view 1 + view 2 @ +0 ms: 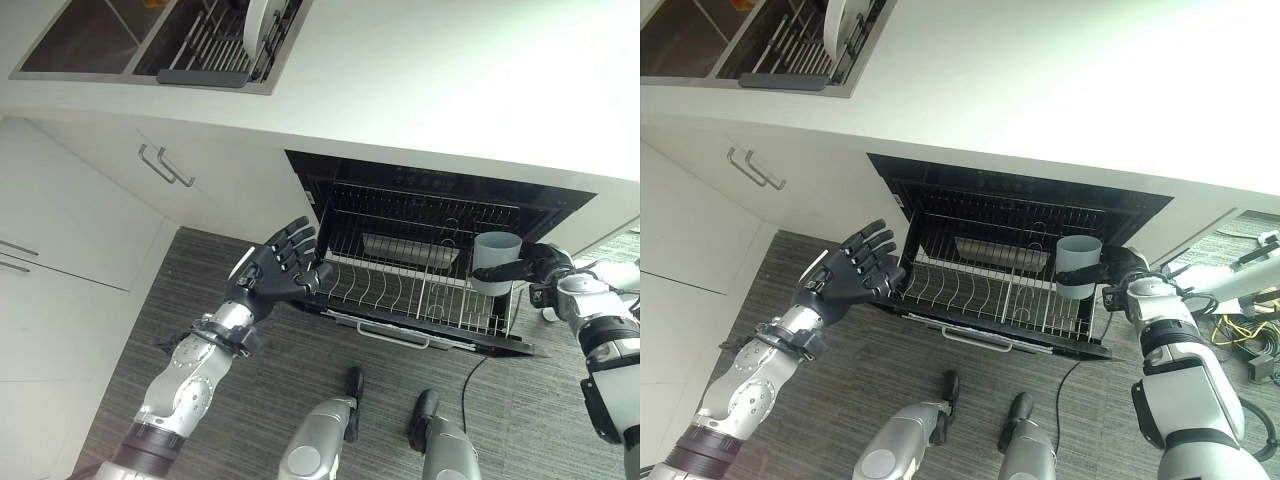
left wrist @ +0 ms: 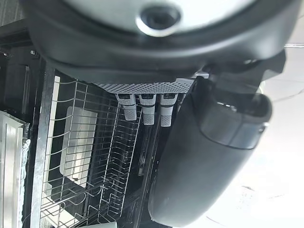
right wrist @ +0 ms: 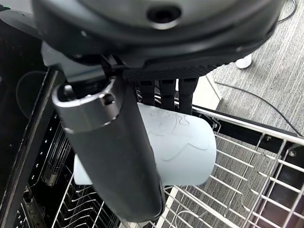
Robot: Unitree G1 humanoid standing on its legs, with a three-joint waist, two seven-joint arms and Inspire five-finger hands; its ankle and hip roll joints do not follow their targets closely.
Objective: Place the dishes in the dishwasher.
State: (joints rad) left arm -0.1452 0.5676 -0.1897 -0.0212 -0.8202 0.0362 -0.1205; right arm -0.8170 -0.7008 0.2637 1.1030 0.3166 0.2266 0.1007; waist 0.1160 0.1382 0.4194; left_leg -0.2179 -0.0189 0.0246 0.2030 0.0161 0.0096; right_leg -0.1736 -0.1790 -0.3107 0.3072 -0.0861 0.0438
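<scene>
Over the dishwasher rack (image 1: 400,285), the right hand (image 1: 535,265) grips a pale grey cup (image 1: 495,262), fingers and thumb wrapped around it; its wrist view shows the thumb hiding part of the cup. The left hand (image 1: 275,272) hangs spread, holding nothing. Plates (image 1: 262,25) stand in the sink rack, cut off above.

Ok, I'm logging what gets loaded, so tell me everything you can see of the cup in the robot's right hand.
The cup is pale grey-blue, smooth and matte, plastic by its look, cylindrical and slightly tapered, with a faint raised pattern on its side. It is tilted well over with its open mouth towards the dishwasher's inside. The right hand grips its side, fingers and thumb curled round it, holding it above the right end of the wire rack pulled out of the open dishwasher. Whether it touches the rack cannot be told.
</scene>
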